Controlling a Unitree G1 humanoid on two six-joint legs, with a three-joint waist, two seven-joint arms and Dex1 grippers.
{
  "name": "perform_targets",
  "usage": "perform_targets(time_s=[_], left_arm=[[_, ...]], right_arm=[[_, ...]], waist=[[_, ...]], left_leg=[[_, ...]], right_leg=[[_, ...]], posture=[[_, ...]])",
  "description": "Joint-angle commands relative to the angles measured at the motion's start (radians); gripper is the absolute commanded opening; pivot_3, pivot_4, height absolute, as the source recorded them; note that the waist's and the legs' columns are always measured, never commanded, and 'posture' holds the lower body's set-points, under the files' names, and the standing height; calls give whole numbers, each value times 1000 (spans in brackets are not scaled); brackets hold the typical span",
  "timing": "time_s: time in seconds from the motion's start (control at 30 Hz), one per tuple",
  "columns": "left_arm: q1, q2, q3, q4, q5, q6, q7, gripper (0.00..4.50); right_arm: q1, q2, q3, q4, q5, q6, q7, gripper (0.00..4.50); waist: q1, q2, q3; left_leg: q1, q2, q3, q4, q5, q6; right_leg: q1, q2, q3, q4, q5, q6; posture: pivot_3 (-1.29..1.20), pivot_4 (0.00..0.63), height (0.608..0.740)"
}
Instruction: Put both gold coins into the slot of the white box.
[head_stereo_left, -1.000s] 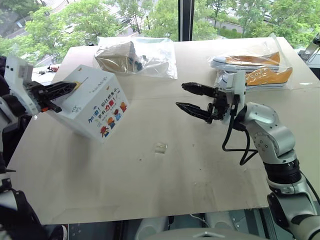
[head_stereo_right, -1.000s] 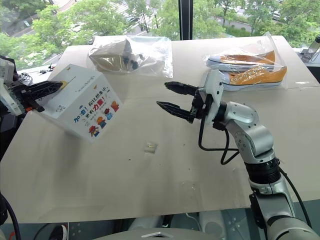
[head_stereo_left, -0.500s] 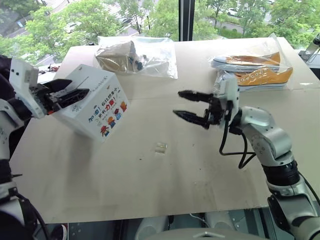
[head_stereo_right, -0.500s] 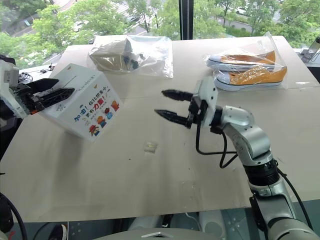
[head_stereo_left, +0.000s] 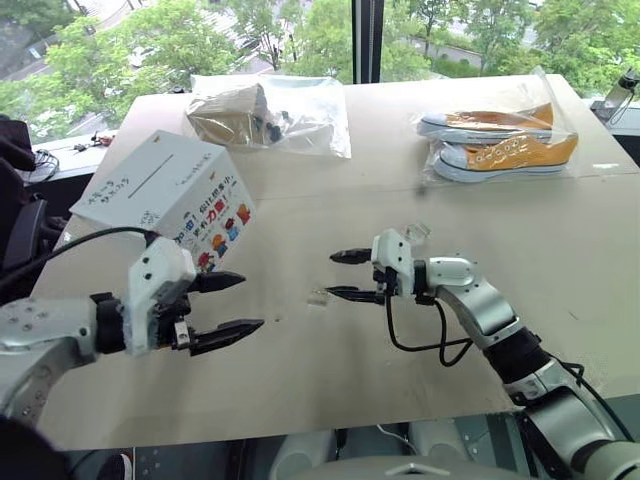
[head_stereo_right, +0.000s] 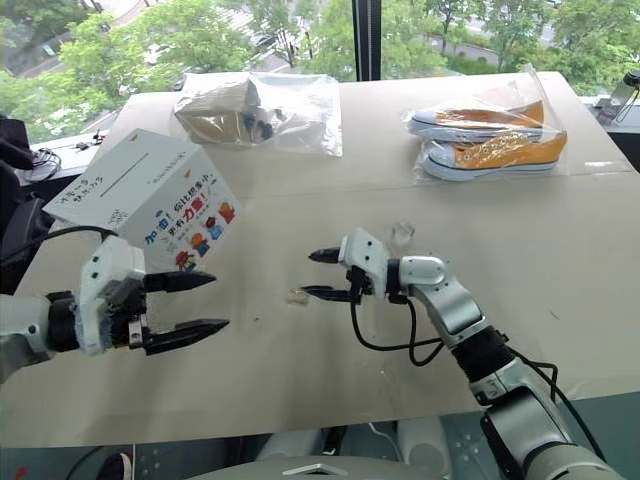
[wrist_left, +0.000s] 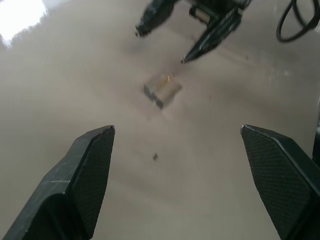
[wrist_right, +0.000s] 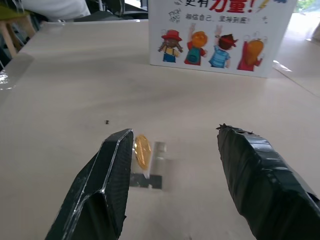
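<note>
left pincer (head_stereo_left: 232, 303): I see it low over the table, fingers apart, holding nothing
right pincer (head_stereo_left: 343, 275): I see it low over the table too, pointing toward my left pincer, fingers apart, nothing between them
gap: both pincers face each other across bare table (head_stereo_left: 300, 380), well apart
coin (wrist_right: 142, 151): one gold disc, standing on edge against a small clear piece, just beside one finger (wrist_right: 107, 170) of my right pincer; I can't tell if they touch
clear piece (head_stereo_left: 318, 297): on the table just ahead of my right pincer's tips, between the two pincers, nearer the right one
second coin: I can't make it out
box (head_stereo_left: 165, 200): on the table beyond my left pincer, apart from it; sits tilted, cartoon side facing my right pincer
slot (head_stereo_left: 148, 181): thin dark line across the box's plain white upper face, handwriting beside it
bagged brown box (head_stereo_left: 268, 112): far side of the table, past the box, well away from both pincers
bagged shoes (head_stereo_left: 500, 140): orange pair in clear plastic, far behind my right pincer
</note>
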Motion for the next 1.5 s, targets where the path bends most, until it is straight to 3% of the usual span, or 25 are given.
perform_targets(time_s=[0.03,0.2,0.3,0.43,0.47,0.6,0.8,1.03,1.27,1.37,1.47,1.5], left_arm=[[14,2,-20,-39,48,-36,29,4139],[44,-16,-23,-40,78,-53,51,4139],[56,-19,-18,-37,86,-62,48,4197],[55,-27,-11,-31,80,-62,52,4197],[54,-28,-10,-29,79,-62,53,4197],[49,-42,-13,-21,73,-64,56,4197],[-4,-186,56,-50,-147,-2,143,4197],[-217,-437,32,-31,-526,12,491,4197],[-352,-656,-94,-55,-713,-84,762,4197],[-361,-693,-138,-57,-709,-114,790,3454],[-370,-720,-173,-53,-702,-142,810,2258],[-371,-724,-181,-53,-700,-149,812,2258]], right_arm=[[-26,20,10,5,-13,-37,33,2886],[-34,53,12,43,-44,-44,22,2886],[-38,64,7,64,-57,-53,16,2105],[-38,65,2,78,-67,-59,23,233],[-38,64,1,78,-67,-59,27,46],[-31,68,-13,53,-26,-26,56,46],[-31,112,-145,-86,246,258,63,46],[-91,251,-342,-212,592,564,-121,46],[-133,346,-421,-259,744,650,-271,46],[-132,354,-414,-278,758,661,-295,0],[-131,359,-407,-291,770,670,-313,0],[-131,359,-408,-293,775,673,-316,0]], waist=[[4,0,0],[2,0,0],[2,0,0],[2,0,0],[2,0,0],[1,0,0],[2,-1,0],[4,-1,-1],[-1,-1,-1],[-3,-1,-1],[-2,-1,-1],[-2,-1,-1]], left_leg=[[0,0,0,0,0,0],[0,0,1,0,0,0],[0,2,1,0,-1,-1],[0,5,1,0,-2,-2],[0,5,1,0,-2,-3],[0,7,2,0,-2,-4],[0,8,2,0,-3,-4],[0,9,1,3,-3,-5],[0,9,3,4,-3,-5],[0,10,4,4,-3,-5],[0,10,5,4,-3,-5],[0,10,5,4,-3,-5]], right_leg=[[0,0,0,0,0,0],[0,1,0,0,0,0],[0,2,-1,0,0,0],[0,4,0,-1,0,-1],[0,5,0,-1,0,-1],[-1,7,0,-1,1,-2],[-1,7,1,-1,1,-2],[-1,9,1,-1,3,-4],[-1,9,2,0,3,-4],[-1,10,4,0,3,-4],[-1,11,4,0,3,-4],[-1,11,5,0,3,-4]], posture=[[0,150,736],[0,150,736],[0,150,736],[0,150,736],[0,150,736],[0,150,736],[0,150,736],[0,150,736],[0,150,736],[0,150,736],[0,150,736],[0,150,736]])
